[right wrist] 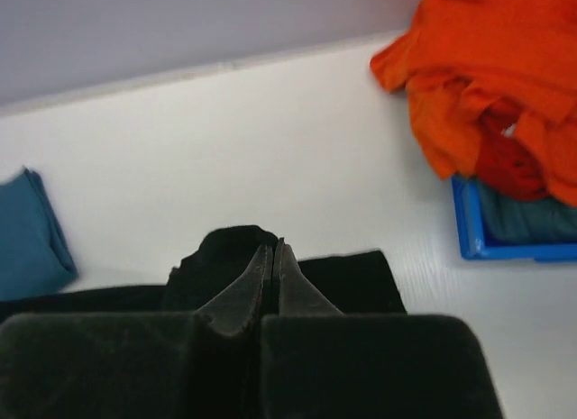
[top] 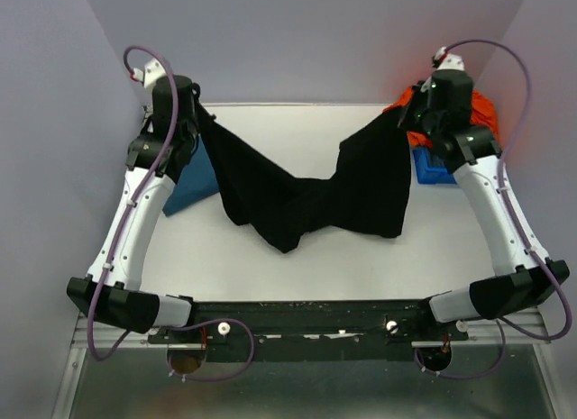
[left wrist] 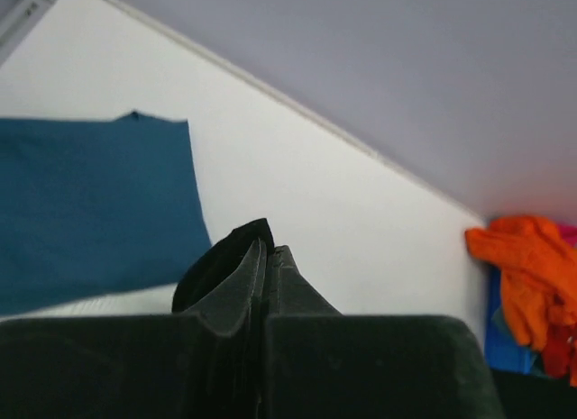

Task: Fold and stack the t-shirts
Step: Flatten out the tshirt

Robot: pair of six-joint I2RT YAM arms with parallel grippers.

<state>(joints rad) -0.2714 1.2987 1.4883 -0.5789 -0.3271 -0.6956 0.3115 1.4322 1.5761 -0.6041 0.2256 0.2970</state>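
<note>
A large black t-shirt [top: 315, 189] hangs stretched between my two grippers, sagging in a V with its low middle on the white table [top: 297, 275]. At the back left, my left gripper [top: 206, 115] is shut on one corner of it; black cloth [left wrist: 216, 261] bulges beside the closed fingers [left wrist: 288, 279]. My right gripper [top: 401, 117] at the back right is shut on the other corner, with black cloth [right wrist: 225, 252] behind its closed fingers [right wrist: 293, 275]. A folded teal-blue t-shirt [top: 194, 186] lies flat under my left arm, also seen as a blue slab [left wrist: 90, 212].
A small blue bin [top: 431, 167] at the back right holds a heap of orange and red cloth [right wrist: 487, 86]. Grey walls close in the table at the back and on both sides. The arm bases sit at the near edge.
</note>
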